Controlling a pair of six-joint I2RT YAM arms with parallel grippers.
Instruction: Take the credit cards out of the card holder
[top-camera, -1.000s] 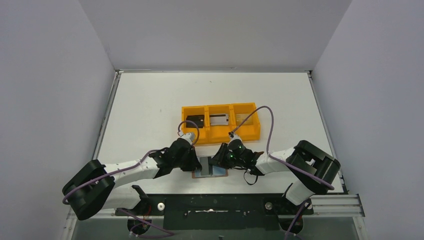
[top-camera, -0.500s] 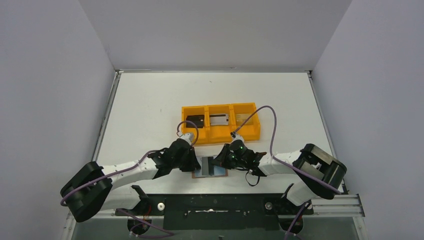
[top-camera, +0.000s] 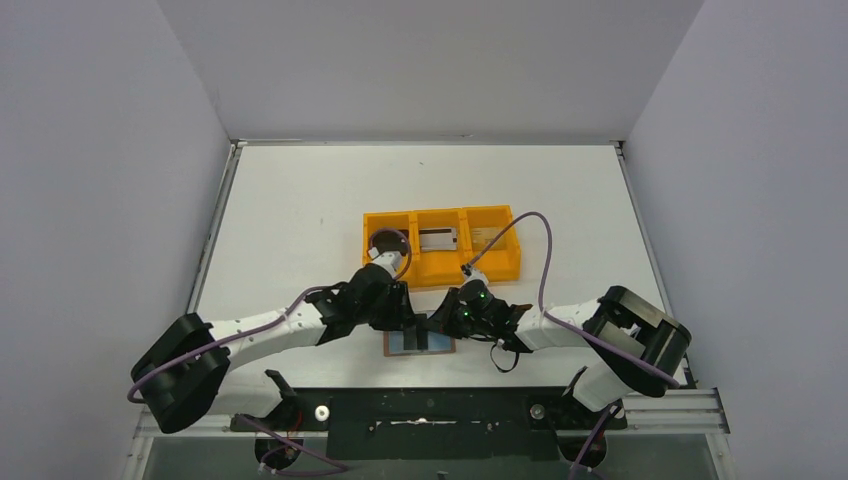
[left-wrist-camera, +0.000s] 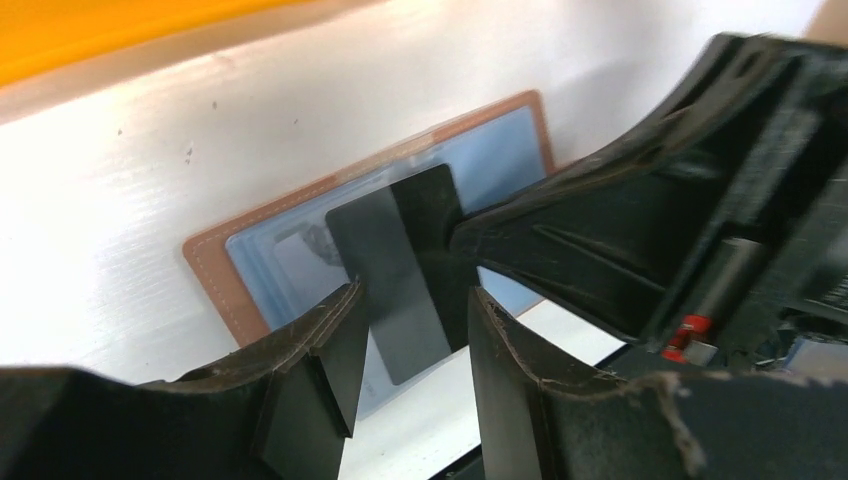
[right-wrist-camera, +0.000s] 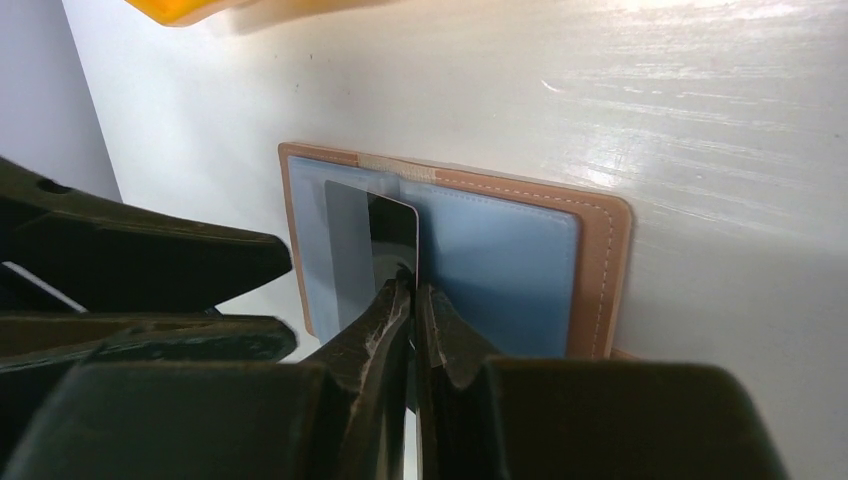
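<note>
The brown card holder (top-camera: 420, 342) lies open and flat near the table's front edge, its grey-blue inside up; it also shows in the left wrist view (left-wrist-camera: 235, 278) and the right wrist view (right-wrist-camera: 500, 260). My right gripper (top-camera: 442, 322) (right-wrist-camera: 412, 288) is shut on a dark card (right-wrist-camera: 392, 232) and holds it on edge over the holder's middle fold. My left gripper (top-camera: 408, 320) (left-wrist-camera: 410, 305) is open just left of it, its fingers on either side of the same dark card (left-wrist-camera: 395, 265) without closing on it.
An orange three-compartment tray (top-camera: 505, 262) stands just behind the holder. A silvery card (top-camera: 438, 238) lies in its middle compartment and a gold-tan card (top-camera: 487, 236) in its right one. The left arm's cable loops over the left compartment.
My left gripper has moved right and forward to the card over the holder. Its cable loop now covers the tray's left compartment. The right gripper has barely moved.
</note>
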